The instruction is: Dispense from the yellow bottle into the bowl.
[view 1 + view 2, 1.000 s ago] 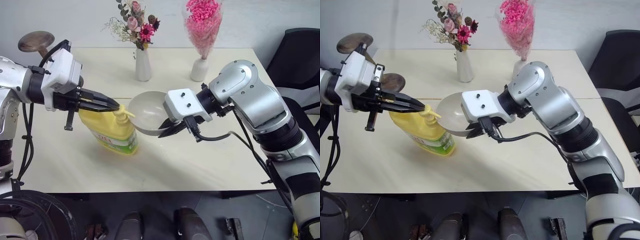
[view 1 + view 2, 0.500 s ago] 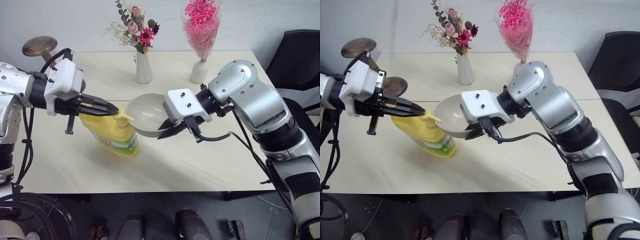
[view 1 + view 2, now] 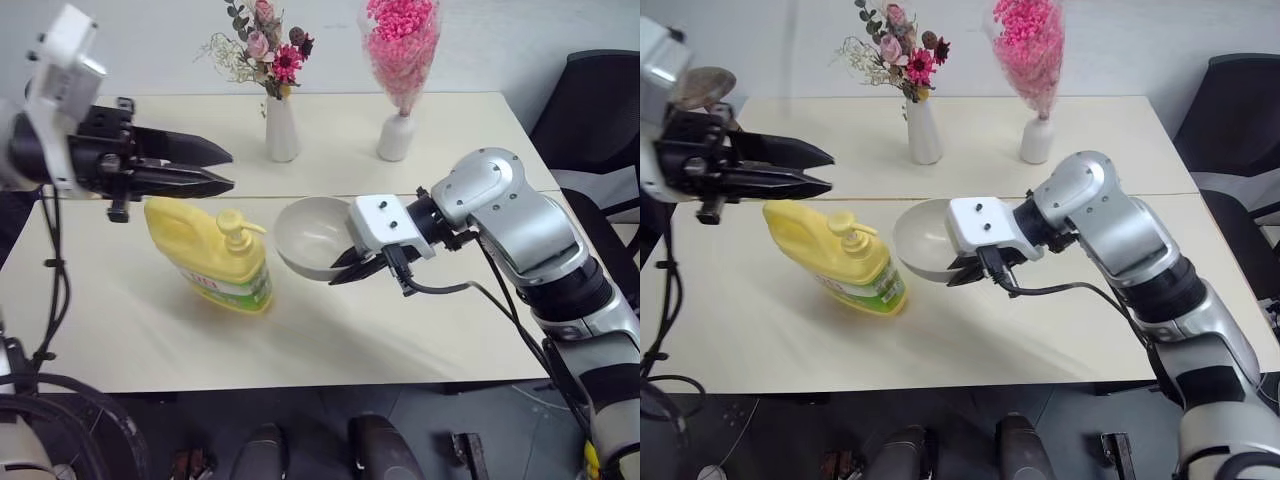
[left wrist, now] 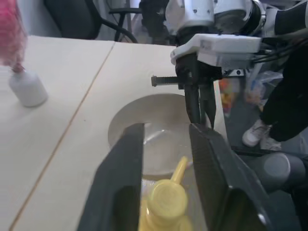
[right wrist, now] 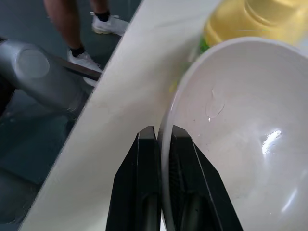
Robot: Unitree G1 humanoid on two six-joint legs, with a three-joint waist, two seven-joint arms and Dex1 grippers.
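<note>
**Bowl held at the spout, left gripper lifted off the pump**

The yellow bottle (image 3: 208, 254) stands on the table (image 3: 400, 330), leaning a little, with its pump top (image 3: 233, 222) and spout aimed toward the bowl (image 3: 313, 236). Nothing grips the bottle at this moment.

The bowl sits just beside the spout, tilted with its mouth toward the bottle. The right gripper (image 5: 161, 144) holds it by the rim: its two fingers are pressed together on the thin wall, one inside and one outside, on the side away from the bottle. Holding it this way likely keeps the bowl's hollow under the spout so whatever comes out lands inside. A small clear dab shows on the inner wall near the jaws.

The left gripper (image 3: 215, 170) hovers above and behind the pump top, apart from it, its fingers spread with a gap between them. In the left wrist view the pump head lies between and just below the jaws, the bowl beyond. That placement suggests it has just lifted off the pump.

Two flower vases (image 3: 281, 130) stand well behind everything.
</note>
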